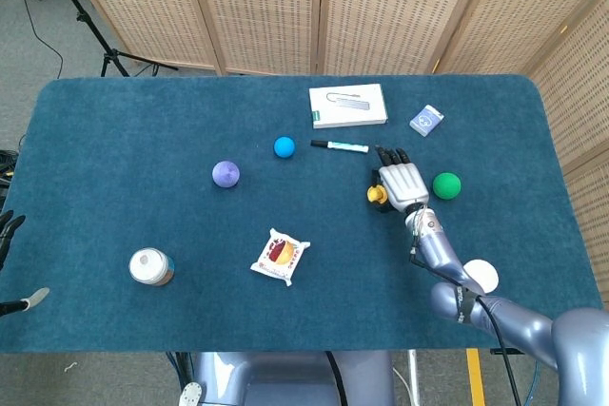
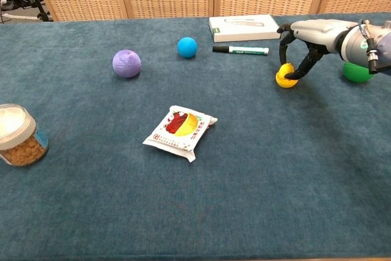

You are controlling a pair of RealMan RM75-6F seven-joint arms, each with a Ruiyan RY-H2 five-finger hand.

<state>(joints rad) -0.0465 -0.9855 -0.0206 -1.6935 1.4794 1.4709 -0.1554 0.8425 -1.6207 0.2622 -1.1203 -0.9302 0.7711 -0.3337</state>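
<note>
- My right robot hand [image 2: 305, 44] has its fingertips curled around the yellow egg [image 2: 286, 76], which sits on the surface [image 2: 244, 169] beside the green ball [image 2: 355, 71].
- I'd keep the pinch centred so it cannot roll.
- Left robot hand [image 1: 8, 231]: grip unclear.

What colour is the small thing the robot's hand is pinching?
Yellow: the small egg-like thing in the right hand, clearest in the chest view.

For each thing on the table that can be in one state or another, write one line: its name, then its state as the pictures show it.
right hand: fingers curled down on the yellow egg.
yellow egg: halves together, on the table.
marker: capped, lying flat.
jar: lid on, upright.
snack packet: sealed, lying flat.
white box: closed.
left hand: mostly out of frame.
</note>
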